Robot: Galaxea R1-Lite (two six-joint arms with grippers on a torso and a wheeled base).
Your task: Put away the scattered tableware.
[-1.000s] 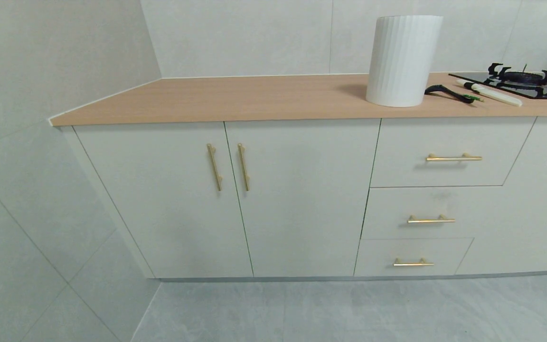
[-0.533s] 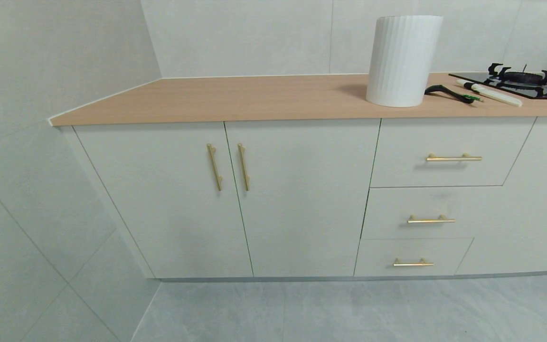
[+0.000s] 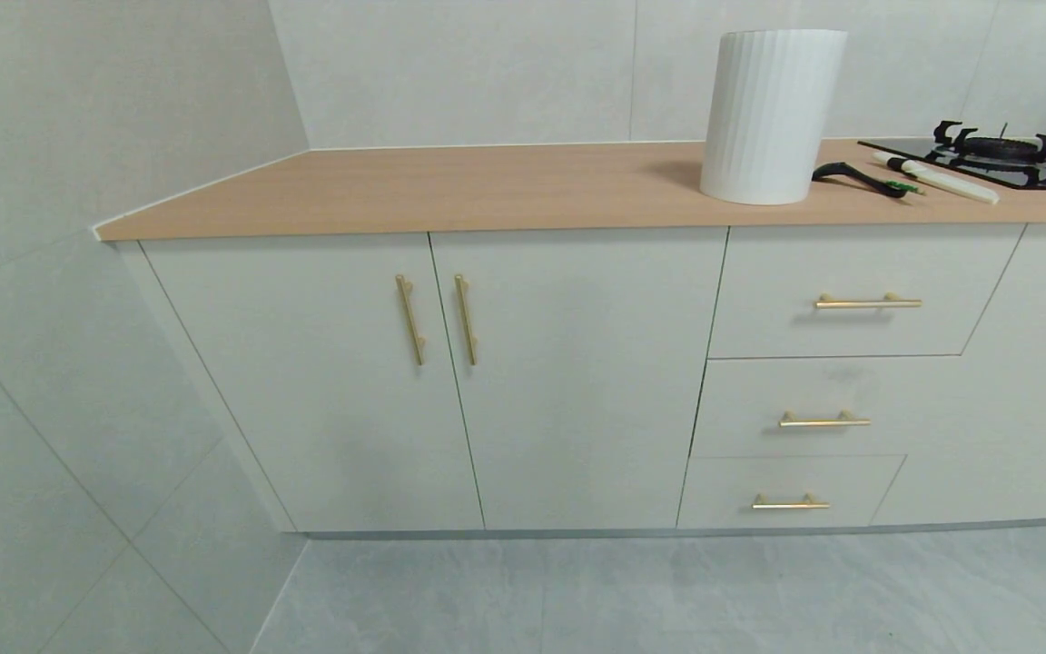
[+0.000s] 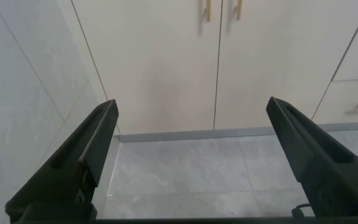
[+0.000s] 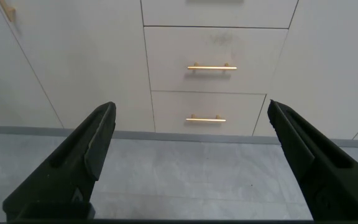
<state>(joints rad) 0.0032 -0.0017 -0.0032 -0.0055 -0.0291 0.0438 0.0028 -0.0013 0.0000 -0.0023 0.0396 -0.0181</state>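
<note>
White and tall, a ribbed round tub (image 3: 768,113) stands upright on the right half of the light brown wooden countertop (image 3: 487,186), closer to the front edge than to the back wall. Just beside the tub, on its right, lies a thin black curved tool with a small green tip (image 3: 854,174). Next comes a long, flat, cream-white tool with a dark end (image 3: 941,179). It lies at a slant, and its pale end points at the front edge. I cannot tell if these two tools touch. At the far right end of the countertop sits a black stove top with black pan rests (image 3: 1000,154).

Pale grey wall tiles (image 3: 78,109) meet the countertop at its left corner and along its back edge. Under it, two shut cream cupboard doors (image 3: 305,381) each have an upright gold bar handle (image 3: 410,320). To their right are three shut cream drawers (image 3: 859,263), each with a flat gold bar handle (image 3: 867,301). Grey floor tiles (image 3: 668,590) lie below.

Well above the floor, the left gripper (image 4: 191,106) faces the doors. Its two black fingers (image 4: 95,146) are spread wide and hold nothing. The right gripper (image 5: 190,107) faces the drawers, spread just as wide, with nothing in it.
</note>
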